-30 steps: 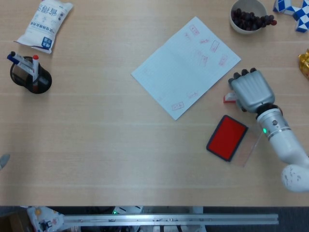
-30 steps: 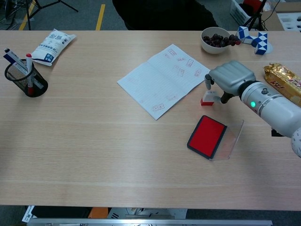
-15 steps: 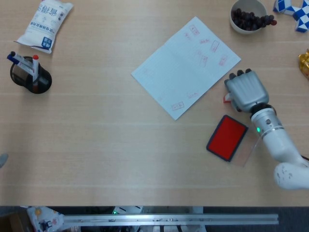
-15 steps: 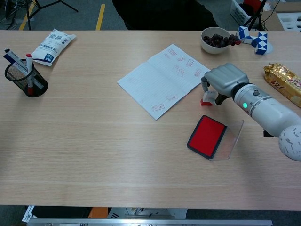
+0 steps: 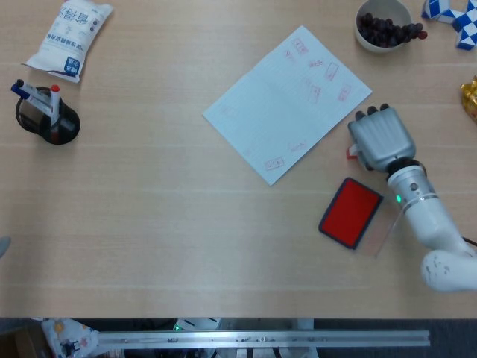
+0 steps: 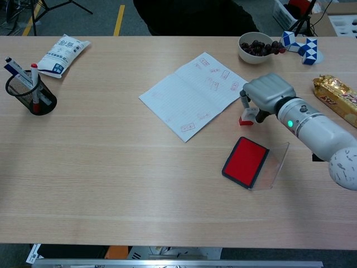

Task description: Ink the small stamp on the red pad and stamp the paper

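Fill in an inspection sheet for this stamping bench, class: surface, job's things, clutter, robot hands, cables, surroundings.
Surface: pale wood table, bare at the front.
Job's things: small stamp standing beside the paper; the paper carries several red marks; red pad open, clear lid folded back.
Clutter: pen pot, white packet, bowl of dark fruit, blue-white puzzle, gold wrapper.
Robot hands: right robot hand over the stamp, fingers around it; grip unclear. Left just in view, a tip at the left edge.
Cables: a dark one by the right arm, others behind the table.
Surroundings: dark floor, yellow line, stand legs.
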